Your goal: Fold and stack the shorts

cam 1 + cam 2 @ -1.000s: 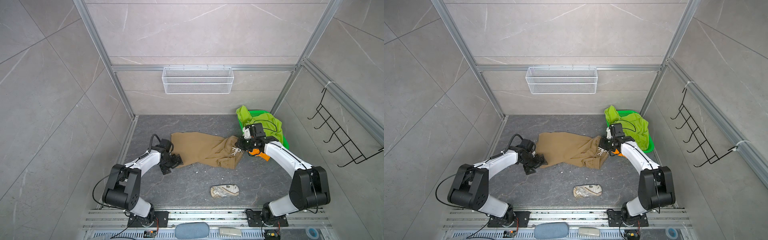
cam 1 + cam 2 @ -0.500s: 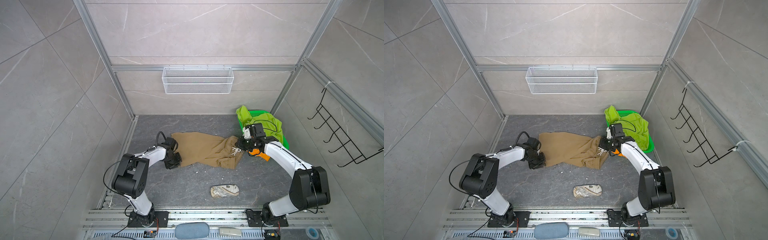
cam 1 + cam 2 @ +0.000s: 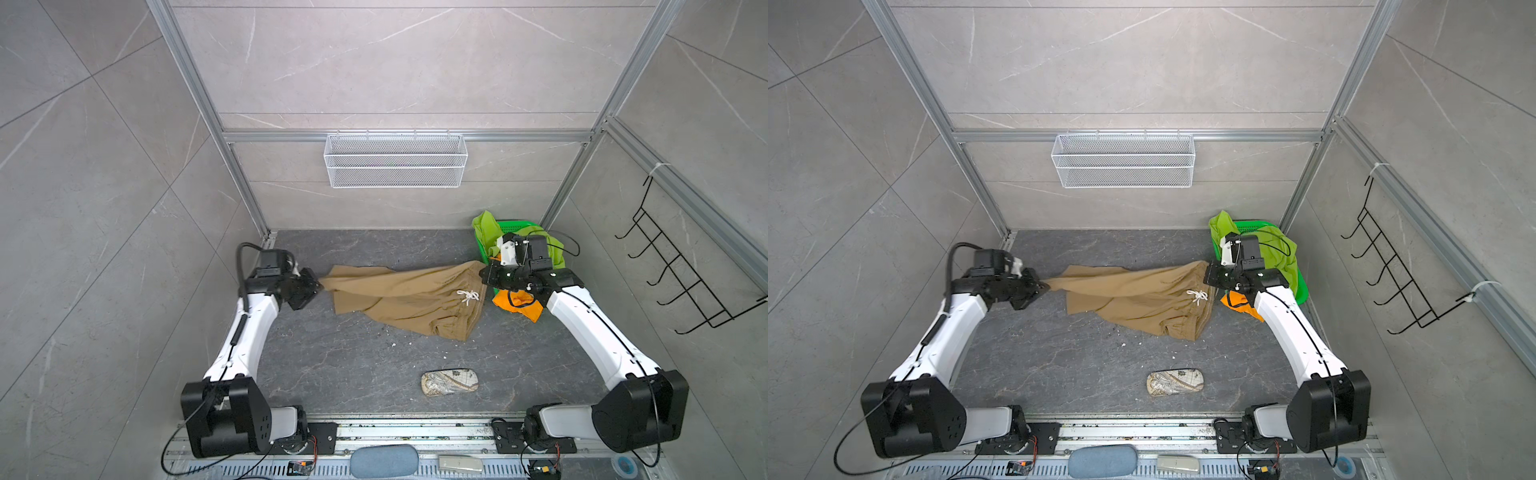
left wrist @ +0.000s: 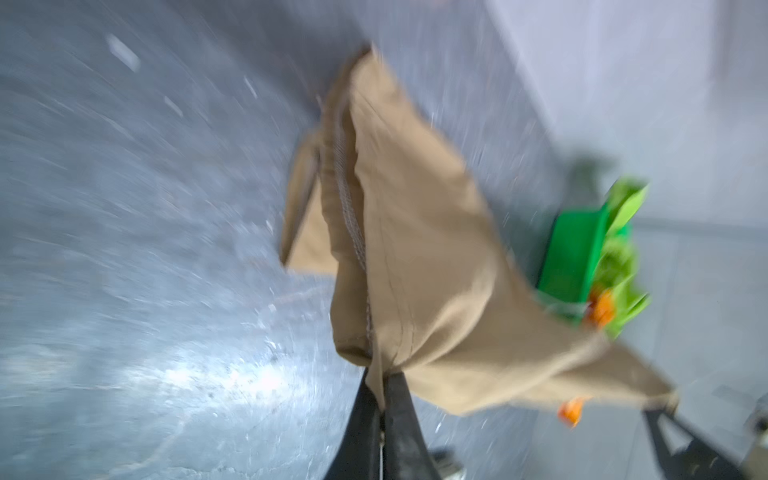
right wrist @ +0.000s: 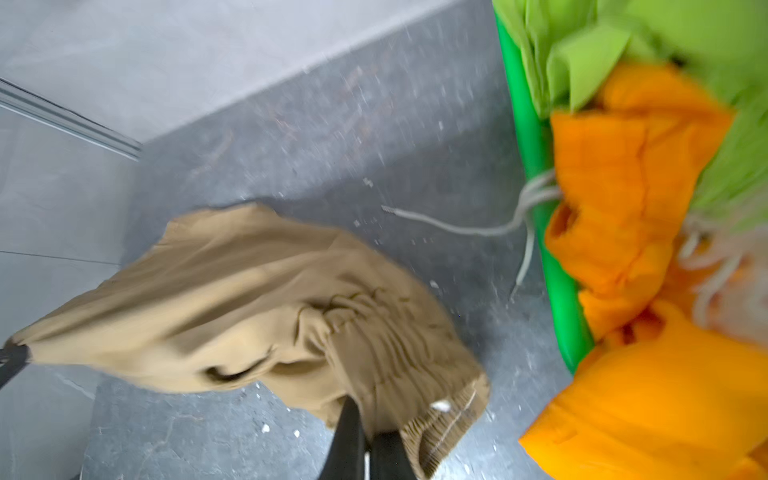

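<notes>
1. Your left gripper (image 3: 318,286) has its fingers pressed together on a leg hem of the tan shorts (image 3: 407,299). The left wrist view shows the cloth running straight out from between the two black fingertips.
2. Your right gripper (image 3: 483,277) is pinching the gathered elastic waistband of the same shorts. The right wrist view shows the ribbed band bunched at its fingertips.
3. The tan shorts hang stretched between the two grippers across the middle of the dark floor (image 3: 353,374). The far edge is pulled taut and raised. The near leg and the rest of the waistband sag onto the floor, with the white drawstring (image 3: 468,297) knotted near the right end.
4. The lime green shorts (image 3: 485,226) drape over the green basket (image 3: 517,227) in the back right corner. The orange shorts (image 3: 519,305) spill over its front rim to the floor, just beside your right gripper.
5. The patterned pouch (image 3: 449,381) lies apart, nearer the arm bases. Its print looks map-like, and any lettering on it is too small to read.
6. A second ago your left gripper stood spread beside the hem, and the shorts lay slack on the floor. It has since clamped the hem and drawn it leftward and up, so the cloth is now stretched. Your right gripper has kept its hold on the waistband.
</notes>
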`<state>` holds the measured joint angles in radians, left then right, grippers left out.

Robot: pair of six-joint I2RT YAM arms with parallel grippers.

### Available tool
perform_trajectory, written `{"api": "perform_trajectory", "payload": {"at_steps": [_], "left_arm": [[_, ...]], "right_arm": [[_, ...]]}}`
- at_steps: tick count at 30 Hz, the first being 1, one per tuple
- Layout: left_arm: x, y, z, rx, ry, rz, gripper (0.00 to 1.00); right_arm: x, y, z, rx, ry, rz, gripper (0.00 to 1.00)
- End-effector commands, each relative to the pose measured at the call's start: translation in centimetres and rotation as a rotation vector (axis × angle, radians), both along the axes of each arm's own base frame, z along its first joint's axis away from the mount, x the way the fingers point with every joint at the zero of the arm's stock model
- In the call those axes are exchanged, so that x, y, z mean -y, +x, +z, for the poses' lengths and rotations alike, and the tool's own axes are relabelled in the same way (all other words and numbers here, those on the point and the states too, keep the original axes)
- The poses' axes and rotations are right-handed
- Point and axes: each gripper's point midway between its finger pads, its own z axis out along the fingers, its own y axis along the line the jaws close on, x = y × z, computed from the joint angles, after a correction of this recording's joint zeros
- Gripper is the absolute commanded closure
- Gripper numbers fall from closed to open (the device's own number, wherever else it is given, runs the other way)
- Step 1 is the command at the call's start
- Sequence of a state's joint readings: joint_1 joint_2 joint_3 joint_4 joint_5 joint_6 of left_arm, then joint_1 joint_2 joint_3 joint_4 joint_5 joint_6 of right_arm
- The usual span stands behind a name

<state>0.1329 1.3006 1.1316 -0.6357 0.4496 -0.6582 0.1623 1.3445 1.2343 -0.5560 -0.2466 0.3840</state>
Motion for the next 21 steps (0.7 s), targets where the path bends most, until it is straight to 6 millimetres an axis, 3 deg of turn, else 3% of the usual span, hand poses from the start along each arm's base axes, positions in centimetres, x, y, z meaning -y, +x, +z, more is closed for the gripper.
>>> {"api": "perform_trajectory", "payload": {"at_steps": [1, 4, 8, 14, 17, 19, 21], "left_arm": [[-0.6, 0.0, 1.2, 0.005, -0.129, 0.014, 1.00], [-2.0, 1.2, 0.1, -0.012, -0.173, 0.051, 1.00], [-2.8, 2.2, -3.3, -0.068, -0.233, 0.084, 1.00], [-2.1, 2.8, -8.3, -0.146, -0.321, 0.076, 1.00], [-1.6, 3.5, -9.3, -0.164, -0.386, 0.071, 1.00], [-1.5, 3.6, -9.5, -0.170, -0.404, 0.074, 0.89], [-1.3, 3.5, -9.2, -0.170, -0.421, 0.079, 0.71]], "right_arm": [[0.3, 0.6, 3.2, 0.094, 0.001, -0.004, 1.00], [0.0, 1.8, 2.2, 0.052, 0.018, -0.014, 1.00], [-0.5, 2.5, -2.0, -0.059, 0.044, -0.020, 1.00], [-2.4, 0.8, -9.4, -0.214, 0.095, -0.008, 1.00], [-2.9, 0.1, -11.4, -0.254, 0.086, 0.002, 1.00], [-3.1, -0.2, -12.2, -0.268, 0.085, 0.006, 1.00], [-3.2, -0.3, -12.5, -0.277, 0.083, 0.008, 1.00]]}}
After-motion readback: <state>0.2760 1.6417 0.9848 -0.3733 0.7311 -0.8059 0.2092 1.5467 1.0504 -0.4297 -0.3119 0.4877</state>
